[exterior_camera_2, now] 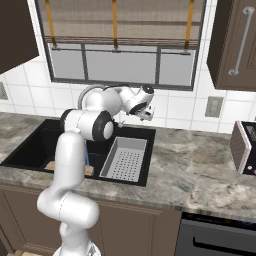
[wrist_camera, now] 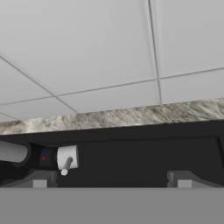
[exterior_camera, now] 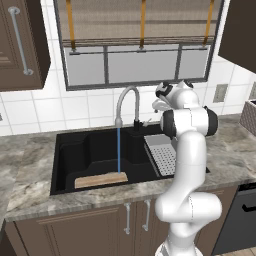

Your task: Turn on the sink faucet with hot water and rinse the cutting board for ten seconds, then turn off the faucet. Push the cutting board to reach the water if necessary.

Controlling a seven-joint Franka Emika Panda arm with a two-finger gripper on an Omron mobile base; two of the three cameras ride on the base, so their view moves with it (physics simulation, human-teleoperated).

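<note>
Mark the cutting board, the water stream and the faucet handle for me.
cutting board (exterior_camera: 100, 180), left base view, middle of its top face.
water (exterior_camera: 118, 150), left base view, midway down the stream.
faucet handle (wrist_camera: 66, 165), hand view, the lever.

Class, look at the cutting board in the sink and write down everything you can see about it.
The cutting board is a flat, light-tan, wood-look rectangle with rounded corners. It lies flat on the floor of the black sink, near the front wall, much smaller than the basin. A thin blue stream of water from the faucet lands on its right end. The open gripper is not touching it.
</note>
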